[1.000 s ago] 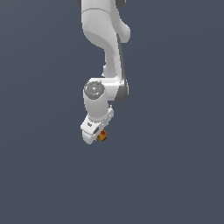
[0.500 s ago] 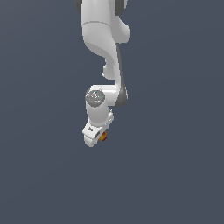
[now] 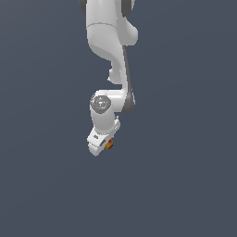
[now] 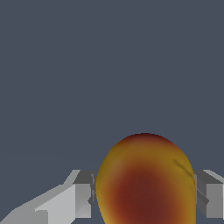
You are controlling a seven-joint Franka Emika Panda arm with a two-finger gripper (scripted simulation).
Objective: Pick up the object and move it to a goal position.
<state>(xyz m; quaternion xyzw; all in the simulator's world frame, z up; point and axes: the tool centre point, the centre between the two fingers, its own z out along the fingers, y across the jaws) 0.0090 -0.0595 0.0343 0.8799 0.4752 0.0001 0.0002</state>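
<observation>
Fingers pinch the orange-yellow ball; being round, it could squirt from the gripper mid-carry.

The white arm reaches down from the top of the exterior view and ends in the claw. A tiny orange-yellow ball sits at the claw's tip, touching it, against a plain dark blue-grey backdrop.

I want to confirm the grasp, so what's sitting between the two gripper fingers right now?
The orange-yellow ball with its red patch fills the gap between the fingers in the wrist view; nothing else lies there. The exterior view shows it at the gripper.
</observation>
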